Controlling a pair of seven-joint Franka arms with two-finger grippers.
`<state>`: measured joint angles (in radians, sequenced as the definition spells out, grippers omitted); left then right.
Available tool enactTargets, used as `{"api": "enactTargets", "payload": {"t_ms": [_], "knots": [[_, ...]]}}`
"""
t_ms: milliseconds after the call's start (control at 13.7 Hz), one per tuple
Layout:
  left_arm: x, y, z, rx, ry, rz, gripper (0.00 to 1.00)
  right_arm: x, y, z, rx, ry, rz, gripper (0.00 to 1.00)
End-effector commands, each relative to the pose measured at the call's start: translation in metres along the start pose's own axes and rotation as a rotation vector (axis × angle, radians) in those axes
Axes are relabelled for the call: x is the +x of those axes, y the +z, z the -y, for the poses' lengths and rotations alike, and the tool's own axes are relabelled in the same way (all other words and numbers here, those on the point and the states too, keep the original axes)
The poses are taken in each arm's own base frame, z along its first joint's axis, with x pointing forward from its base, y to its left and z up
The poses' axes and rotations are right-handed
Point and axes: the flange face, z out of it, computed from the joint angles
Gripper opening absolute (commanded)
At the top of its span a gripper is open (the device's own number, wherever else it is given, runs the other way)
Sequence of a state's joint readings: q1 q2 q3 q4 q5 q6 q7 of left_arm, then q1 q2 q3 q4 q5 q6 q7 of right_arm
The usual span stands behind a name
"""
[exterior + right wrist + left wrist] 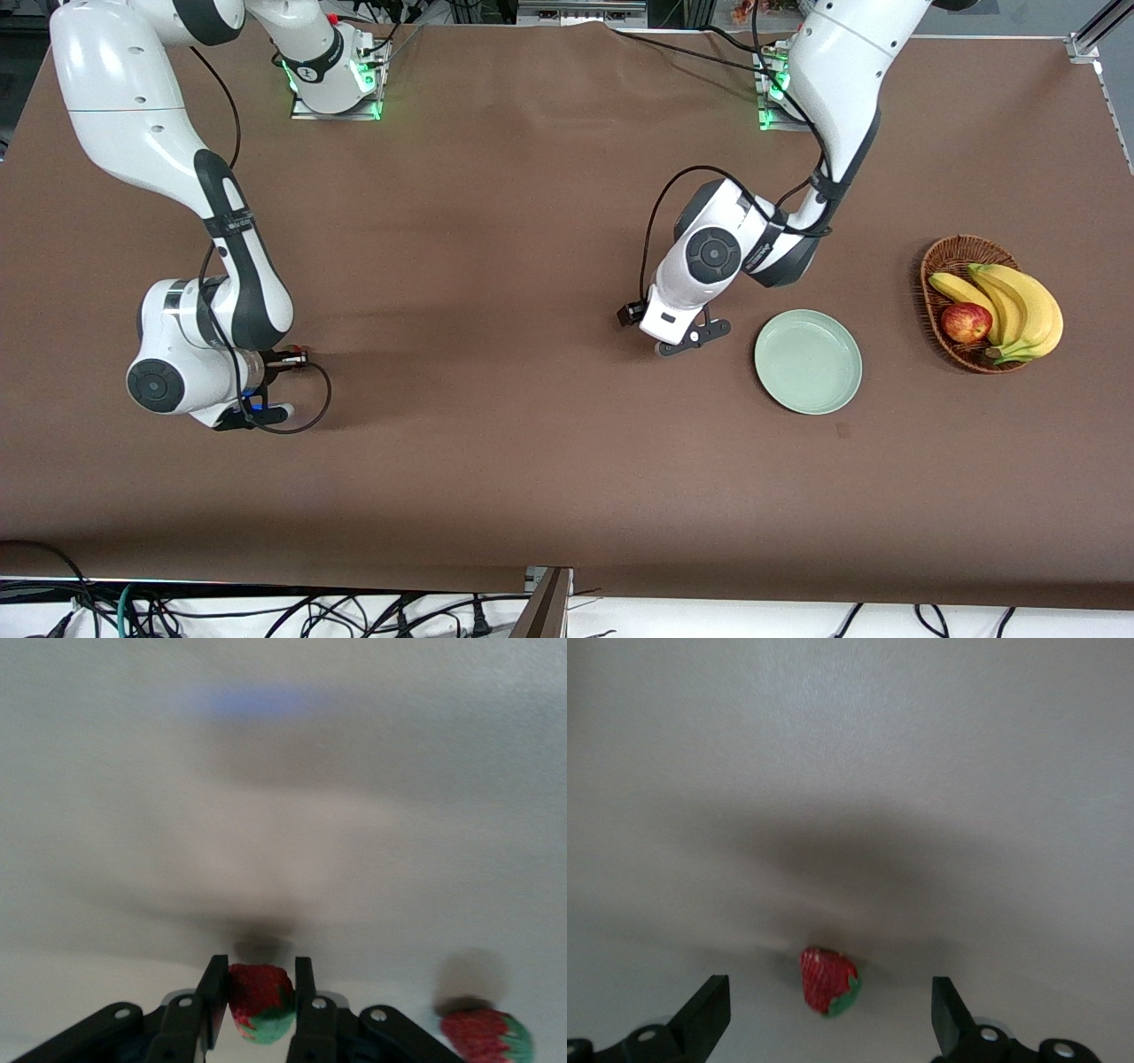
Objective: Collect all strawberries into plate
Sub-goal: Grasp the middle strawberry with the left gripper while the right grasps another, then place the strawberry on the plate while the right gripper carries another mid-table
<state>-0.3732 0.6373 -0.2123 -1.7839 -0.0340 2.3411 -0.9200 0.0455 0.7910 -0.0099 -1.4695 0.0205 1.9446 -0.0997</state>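
Note:
In the right wrist view a small red strawberry [260, 994] with a green top sits clamped between the fingers of my right gripper [259, 973], just above the brown table. A second strawberry [485, 1036] lies on the table close beside it. The front view shows that gripper [261, 415] low at the right arm's end of the table, with a bit of the held berry showing red at the fingertips and the other berry hidden under it. My left gripper [828, 1019] is open, and a third strawberry [827, 980] lies on the table between its spread fingers, touching neither. In the front view it [693, 340] hangs beside the pale green plate [808, 361], which holds nothing.
A brown wicker basket [941, 259] with bananas [1019, 306] and a red apple [966, 322] stands at the left arm's end of the table, past the plate. The table's front edge runs along the bottom of the front view, with cables below it.

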Motion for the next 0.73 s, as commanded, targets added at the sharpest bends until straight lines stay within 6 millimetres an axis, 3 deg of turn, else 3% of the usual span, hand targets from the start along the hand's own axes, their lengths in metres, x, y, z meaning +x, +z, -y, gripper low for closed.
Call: {"api": "enactTargets", "payload": {"t_ms": [0,73,219,365,512,585,658], "knots": [[-0.012,0.015,-0.008,0.040,0.025,-0.038,1.00,-0.006,-0.030,0.037,0.099,-0.002,-0.039,0.00],[-0.013,0.017,-0.008,0.047,0.028,-0.041,0.94,-0.008,-0.033,0.061,0.146,0.038,-0.029,0.00],[-0.018,0.024,-0.011,0.054,0.022,-0.036,0.70,-0.008,-0.037,0.113,0.163,0.147,-0.018,0.00],[-0.018,0.024,-0.011,0.054,0.020,-0.036,0.37,-0.007,-0.048,0.173,0.152,0.238,-0.036,0.00],[-0.018,0.023,-0.011,0.053,0.022,-0.037,0.13,-0.013,-0.046,0.233,0.139,0.318,-0.052,0.00],[-0.017,0.021,-0.011,0.051,0.022,-0.039,0.01,-0.013,-0.045,0.248,0.147,0.359,-0.073,0.00],[-0.014,0.017,-0.009,0.053,0.024,-0.040,0.00,-0.015,-0.044,0.264,0.153,0.388,-0.086,0.00]]}}
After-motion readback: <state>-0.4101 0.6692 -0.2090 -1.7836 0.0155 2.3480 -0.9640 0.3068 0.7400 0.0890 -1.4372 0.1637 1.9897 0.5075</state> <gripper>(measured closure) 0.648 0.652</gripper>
